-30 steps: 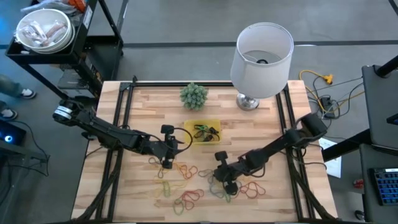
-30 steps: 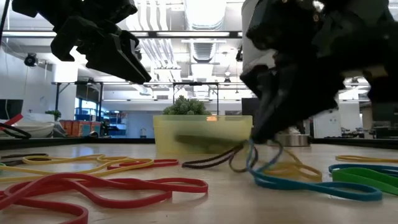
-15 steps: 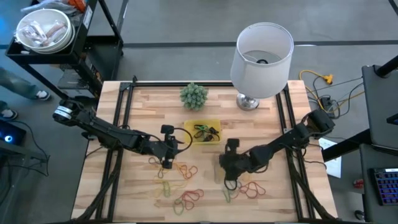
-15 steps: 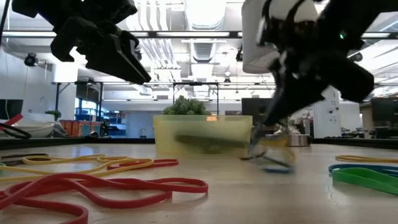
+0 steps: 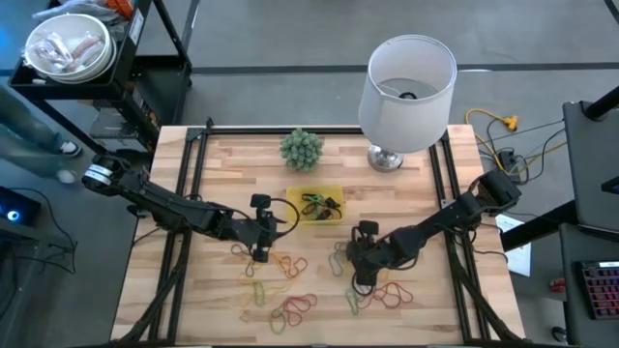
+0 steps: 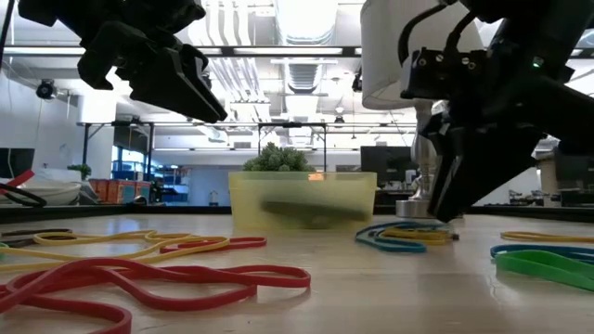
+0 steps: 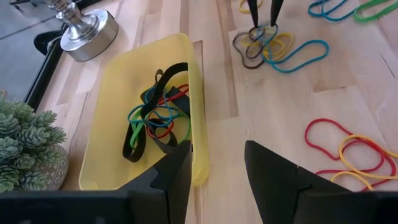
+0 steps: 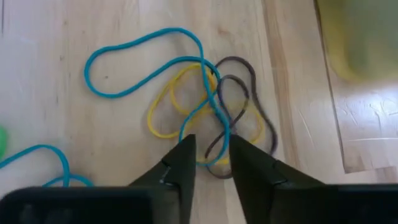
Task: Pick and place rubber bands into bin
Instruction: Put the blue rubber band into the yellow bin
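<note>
The yellow bin (image 5: 316, 204) sits mid-table and holds several rubber bands (image 7: 155, 118). More rubber bands (image 5: 285, 290) lie loose on the wood toward the near edge. A clump of blue, yellow and brown bands (image 8: 205, 118) lies flat on the table just near-right of the bin. My right gripper (image 8: 211, 158) is slightly open and points down at this clump, with strands running between its fingertips. My left gripper (image 7: 214, 165) is open and hovers above the table off the bin's near-left corner, holding nothing. My right gripper comes at the clump's near part (image 8: 216, 144) from above, slanting. One finger (image 8: 180, 165) stands on each side of a blue and a brown strand. Whether the fingers touch the strands I cannot tell. The clump lies slack on the table.
A small green plant (image 5: 301, 148) and a white-shaded lamp (image 5: 406, 82) on a metal base (image 7: 84, 28) stand behind the bin. Green and blue bands (image 6: 543, 260) lie right of the clump. A white bowl (image 5: 68, 46) sits on a cart off the table's far left.
My right gripper has moved from the loose bands toward the far edge and the bin, taking the blue, yellow and brown clump with it. Half a second ago the clump hung partly lifted below the fingers; now it lies flat on the table by the bin.
</note>
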Robot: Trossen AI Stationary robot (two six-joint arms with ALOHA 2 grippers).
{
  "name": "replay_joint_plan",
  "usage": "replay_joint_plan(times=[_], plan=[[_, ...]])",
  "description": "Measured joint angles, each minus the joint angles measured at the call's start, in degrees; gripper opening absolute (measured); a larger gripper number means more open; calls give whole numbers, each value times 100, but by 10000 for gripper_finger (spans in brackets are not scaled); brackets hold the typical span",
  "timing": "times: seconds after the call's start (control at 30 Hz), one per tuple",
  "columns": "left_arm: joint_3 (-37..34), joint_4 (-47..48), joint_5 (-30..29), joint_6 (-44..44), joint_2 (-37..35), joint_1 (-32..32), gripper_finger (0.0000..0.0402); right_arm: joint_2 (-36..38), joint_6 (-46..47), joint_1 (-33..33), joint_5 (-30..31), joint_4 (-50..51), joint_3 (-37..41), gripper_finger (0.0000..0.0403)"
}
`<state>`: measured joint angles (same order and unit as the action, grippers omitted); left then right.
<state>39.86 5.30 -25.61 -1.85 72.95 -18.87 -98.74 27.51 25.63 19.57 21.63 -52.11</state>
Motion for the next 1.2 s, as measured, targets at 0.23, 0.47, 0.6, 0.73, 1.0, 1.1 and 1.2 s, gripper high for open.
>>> replay_joint_plan(times=[0.23, 0.47, 0.6, 0.73, 1.0, 1.1, 1.2], plan=[[0, -16, 0, -2, 0, 0, 135, 0, 104, 0, -13, -8, 157, 141], [1, -17, 0, -4, 0, 0, 135, -2, 103, 0, -13, -103, 272, 162], [0, -16, 0, -4, 0, 0, 135, -2, 74, 0, -13, -188, 274, 164], [0, -16, 0, -4, 0, 0, 135, -2, -159, 0, -11, -425, 274, 154], [1, -16, 0, -4, 0, 0, 135, -2, -326, -2, -9, -616, 305, 114], [0, -16, 1, -4, 0, 0, 135, -2, -257, -2, 3, -616, 352, 103], [2, -24, 0, -4, 0, -2, 135, -2, -240, -4, 4, -623, 379, 95]])
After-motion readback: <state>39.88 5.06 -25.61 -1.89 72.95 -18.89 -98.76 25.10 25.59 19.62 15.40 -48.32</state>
